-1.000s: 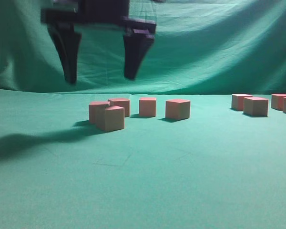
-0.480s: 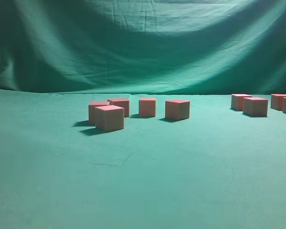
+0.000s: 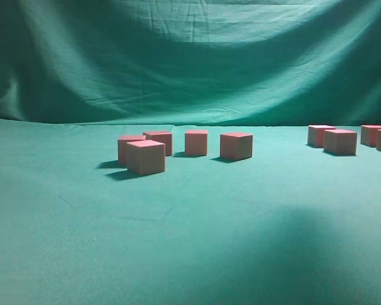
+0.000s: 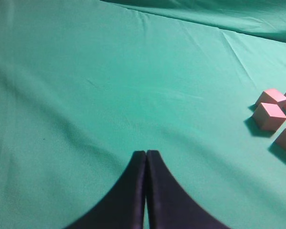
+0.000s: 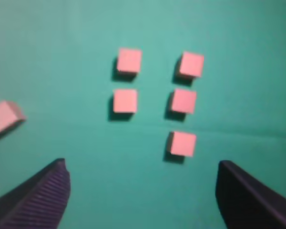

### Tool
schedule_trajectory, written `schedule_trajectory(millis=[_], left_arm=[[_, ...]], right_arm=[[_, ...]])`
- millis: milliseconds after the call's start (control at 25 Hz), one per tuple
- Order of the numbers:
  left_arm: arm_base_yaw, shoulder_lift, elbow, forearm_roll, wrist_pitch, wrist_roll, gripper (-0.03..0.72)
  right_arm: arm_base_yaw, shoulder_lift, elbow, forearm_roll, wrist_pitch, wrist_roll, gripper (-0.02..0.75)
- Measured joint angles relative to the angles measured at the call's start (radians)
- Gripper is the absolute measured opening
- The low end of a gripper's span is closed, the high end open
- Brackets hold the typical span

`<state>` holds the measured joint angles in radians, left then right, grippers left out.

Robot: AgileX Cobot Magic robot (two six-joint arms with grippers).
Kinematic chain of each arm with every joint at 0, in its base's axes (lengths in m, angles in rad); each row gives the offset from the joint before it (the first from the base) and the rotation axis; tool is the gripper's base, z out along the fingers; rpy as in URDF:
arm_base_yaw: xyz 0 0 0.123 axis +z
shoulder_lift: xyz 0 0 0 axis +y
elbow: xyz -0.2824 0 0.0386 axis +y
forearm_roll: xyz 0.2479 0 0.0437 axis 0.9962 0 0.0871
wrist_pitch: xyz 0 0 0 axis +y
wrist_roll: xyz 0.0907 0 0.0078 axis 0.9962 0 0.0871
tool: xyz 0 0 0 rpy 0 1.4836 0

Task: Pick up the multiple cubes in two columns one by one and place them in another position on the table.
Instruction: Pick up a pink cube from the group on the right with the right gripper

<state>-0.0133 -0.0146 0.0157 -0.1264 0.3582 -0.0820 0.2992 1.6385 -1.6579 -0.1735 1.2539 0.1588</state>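
Exterior low, table-level; wrists overhead; share cubes (image 3: pixel 145 157).

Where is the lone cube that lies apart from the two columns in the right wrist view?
The lone cube lies at the left edge, left of the two columns, above the right gripper.

Pink-topped cubes (image 3: pixel 145 157) in two clusters (all upright), green table (image 3: pixel 190 241)

Left end effector (image 4: pixel 146 191) has smooth dark curved fingers, near black. Right end effector (image 5: pixel 142 191) looks similar (ribbed grip texture on one finger (image 5: pixel 38 198)).
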Motion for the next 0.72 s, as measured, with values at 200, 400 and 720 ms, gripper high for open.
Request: schedule_trajectory(millis=[200, 400, 720], left_arm=[[0.0, 0.0, 0.0, 0.0, 0.0, 0.0, 0.0], [0.0, 0.0, 0.0, 0.0, 0.0, 0.0, 0.0], [0.0, 0.0, 0.0, 0.0, 0.0, 0.0, 0.0]], right_arm=[[-0.117, -0.001, 0.204, 0.011, -0.01, 0.019, 0.571], [-0.235, -0.001, 0.374, 0.094, -0.142, 0.026, 0.571], [-0.294, 0.109, 0.445, 0.122, -0.344, 0.011, 0.571]])
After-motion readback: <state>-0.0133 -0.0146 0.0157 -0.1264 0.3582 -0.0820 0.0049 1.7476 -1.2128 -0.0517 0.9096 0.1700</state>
